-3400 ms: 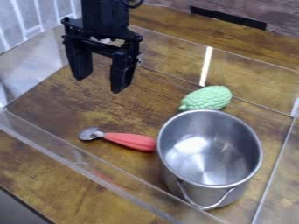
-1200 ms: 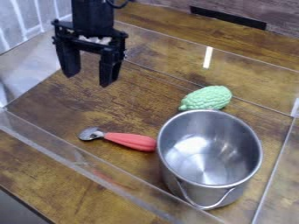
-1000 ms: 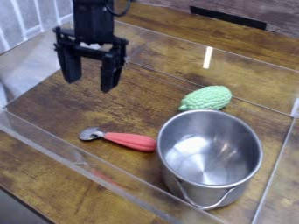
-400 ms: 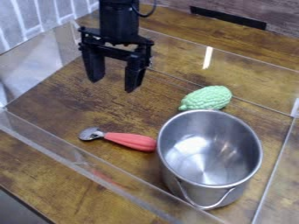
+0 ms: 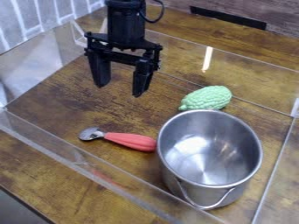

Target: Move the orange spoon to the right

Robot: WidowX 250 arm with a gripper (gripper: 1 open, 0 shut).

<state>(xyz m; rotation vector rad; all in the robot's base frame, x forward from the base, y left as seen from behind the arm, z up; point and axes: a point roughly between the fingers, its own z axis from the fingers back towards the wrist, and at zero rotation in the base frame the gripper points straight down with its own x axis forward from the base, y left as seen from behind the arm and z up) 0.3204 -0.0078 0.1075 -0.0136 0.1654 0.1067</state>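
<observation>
The orange spoon (image 5: 121,139) lies flat on the wooden table near the front, its silver bowl pointing left and its red-orange handle pointing right toward the pot. My gripper (image 5: 121,84) hangs above the table behind the spoon, pointing straight down. Its two black fingers stand wide apart with nothing between them. It is well clear of the spoon.
A steel pot (image 5: 209,155) stands at the front right, just right of the spoon's handle. A bumpy green toy vegetable (image 5: 207,97) lies behind the pot. Clear plastic walls (image 5: 70,149) border the wooden table at the front and left.
My gripper has shifted to the right across the table, staying open and at about the same height. The spoon, pot and green vegetable have not moved.
</observation>
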